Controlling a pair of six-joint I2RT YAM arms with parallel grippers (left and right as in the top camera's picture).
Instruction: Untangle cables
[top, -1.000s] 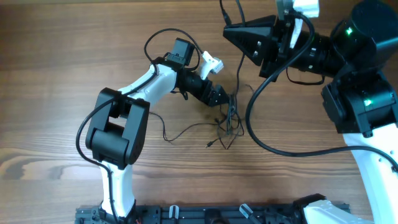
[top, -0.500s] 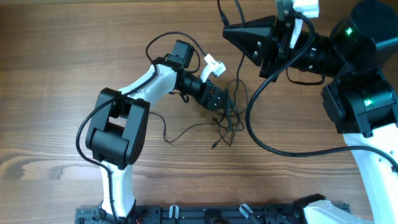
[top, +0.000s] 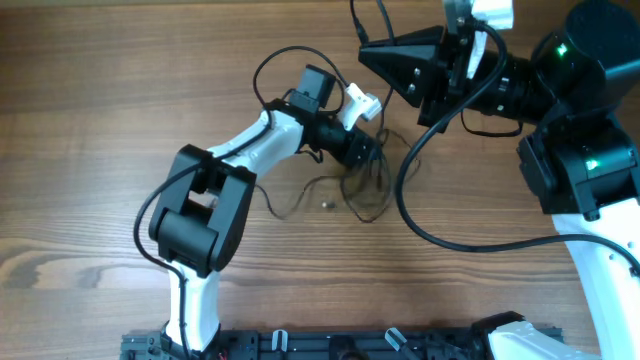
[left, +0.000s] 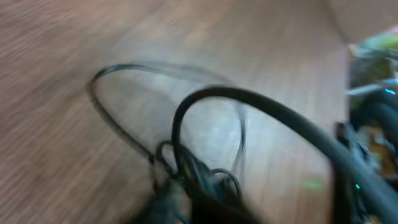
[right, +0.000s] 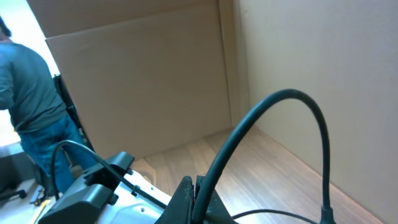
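At the middle of the desk (top: 100, 120), cables (top: 362, 195): I see a loose black tangle of thin cords lying on the wood, just right of centre.
Loose strand: one thin cord trails left from the tangle over bare wood, with a small pale plug end (top: 325, 207) lying close by it.
Cables, close view: on my left wrist camera the cords (left: 189, 177) bunch into a small knot low in the picture. One thin loop arches over the wood behind them, and the whole view is smeared.
Left pincer (top: 366, 158): its tip is at the upper edge of the tangle, among the cords. I cannot tell whether it is clenched on them or released.
Right pincer (top: 366, 50): it points left, up and to the right of the tangle and apart from it. It is clenched, but I cannot make out whether any thin cord is caught in it.
Thick wire (top: 400, 195): a heavier black lead curves down past the right side of the tangle. On my right wrist camera another cord arches high over the fingers.
Backdrop: brown cardboard walls (right: 143, 81) stand beyond the desk.
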